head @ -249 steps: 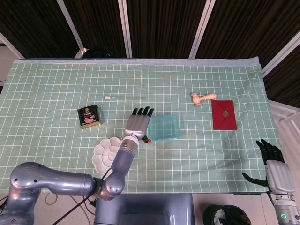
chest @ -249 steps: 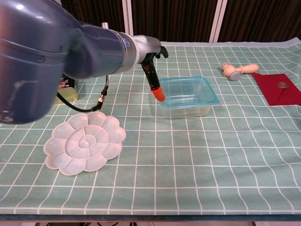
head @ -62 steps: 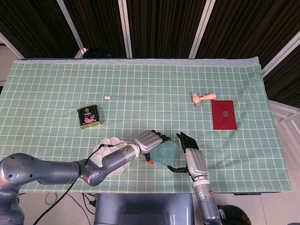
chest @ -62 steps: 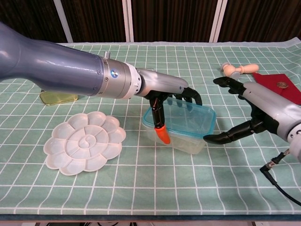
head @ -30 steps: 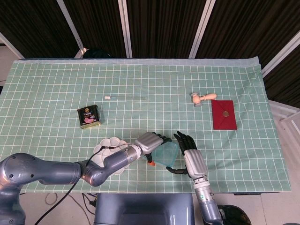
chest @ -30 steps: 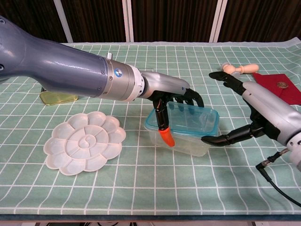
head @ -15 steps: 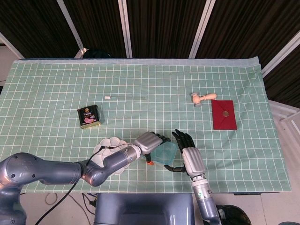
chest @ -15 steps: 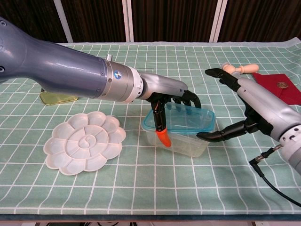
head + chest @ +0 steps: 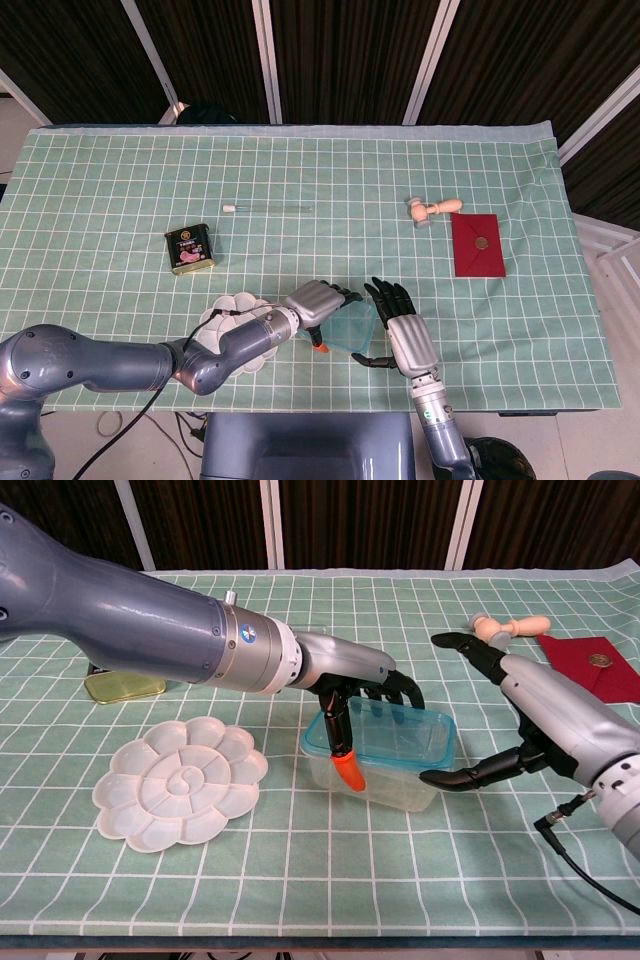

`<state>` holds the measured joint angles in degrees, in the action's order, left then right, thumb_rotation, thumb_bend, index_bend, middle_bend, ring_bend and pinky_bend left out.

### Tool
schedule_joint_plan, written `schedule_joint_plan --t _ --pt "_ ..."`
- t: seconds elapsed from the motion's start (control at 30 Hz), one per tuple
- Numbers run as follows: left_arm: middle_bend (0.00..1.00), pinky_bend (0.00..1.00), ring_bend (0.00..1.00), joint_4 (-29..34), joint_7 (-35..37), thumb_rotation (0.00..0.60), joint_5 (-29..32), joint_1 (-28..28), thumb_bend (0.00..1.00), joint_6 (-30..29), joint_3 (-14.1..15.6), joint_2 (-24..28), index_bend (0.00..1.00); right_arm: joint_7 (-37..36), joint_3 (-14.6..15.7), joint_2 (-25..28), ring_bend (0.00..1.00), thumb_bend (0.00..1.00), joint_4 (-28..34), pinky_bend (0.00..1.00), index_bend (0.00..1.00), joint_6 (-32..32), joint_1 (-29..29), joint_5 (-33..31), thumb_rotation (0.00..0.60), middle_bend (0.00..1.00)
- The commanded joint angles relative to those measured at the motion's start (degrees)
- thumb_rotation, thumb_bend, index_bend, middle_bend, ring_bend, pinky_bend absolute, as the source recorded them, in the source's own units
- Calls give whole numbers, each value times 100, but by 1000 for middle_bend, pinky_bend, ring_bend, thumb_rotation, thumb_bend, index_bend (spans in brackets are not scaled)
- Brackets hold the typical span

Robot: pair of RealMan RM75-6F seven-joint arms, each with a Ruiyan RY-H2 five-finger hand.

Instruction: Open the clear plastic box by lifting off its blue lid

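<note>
Covering the whole table, the green cloth (image 9: 300, 880) with its white grid was the largest thing in view, soft and a little rumpled. On it, near the robot's edge, sat the box (image 9: 385, 772), clear plastic with rounded corners, its long axis running left to right across the chest view and its left end seeming to sit a little higher than its right. The blue lid (image 9: 400, 735), a translucent rim-edged sheet, was seated on top, not yet lifted.

Both hands bracketed the box. The left hand (image 9: 355, 685) was on it, its dark fingers curled over the lid's far-left edge and the orange-tipped thumb (image 9: 347, 765) pressed down the front wall, so it gripped that end. The right hand (image 9: 520, 705) stood just beside the box's right end, fingers spread and holding nothing, its thumb reaching toward the lower right corner; whether it touched the wall could not be told. So the box lay to the left of the right hand, and the left hand was the nearer.

Further off lay a white flower-shaped palette (image 9: 180, 790) of hard plastic, a red envelope (image 9: 477, 243), a small tin (image 9: 189, 248), a wooden mallet (image 9: 432, 208) and a thin glass tube (image 9: 268, 208).
</note>
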<state>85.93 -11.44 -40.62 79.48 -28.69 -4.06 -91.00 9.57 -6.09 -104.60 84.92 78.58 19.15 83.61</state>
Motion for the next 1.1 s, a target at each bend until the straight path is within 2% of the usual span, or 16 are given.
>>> schedule_joint_plan --t 0.03,0.23,0.47,0.87,1.1 --pt "192 342 203 0 12 600 3 13 48 18 10 8 168 -51 4 -31 0 224 -63 0 0 9 6 30 600 0" --pt "187 340 201 -1 38 600 0 38 48 40 21 19 159 -73 -3 -77 0 281 -165 0 0 -3 34 78 600 0" --pt "155 310 160 -7 44 600 -20 66 1 44 49 43 113 -68 -51 -125 0 281 -241 0 0 -24 62 69 600 0" --pt "79 254 92 15 -35 600 9 126 0 -31 140 82 48 -29 -166 -164 0 280 -203 0 0 -28 85 -9 600 0" --pt "76 250 88 22 -102 600 87 199 0 -20 216 84 45 -4 -193 -173 0 280 -149 0 0 -34 98 -26 600 0"
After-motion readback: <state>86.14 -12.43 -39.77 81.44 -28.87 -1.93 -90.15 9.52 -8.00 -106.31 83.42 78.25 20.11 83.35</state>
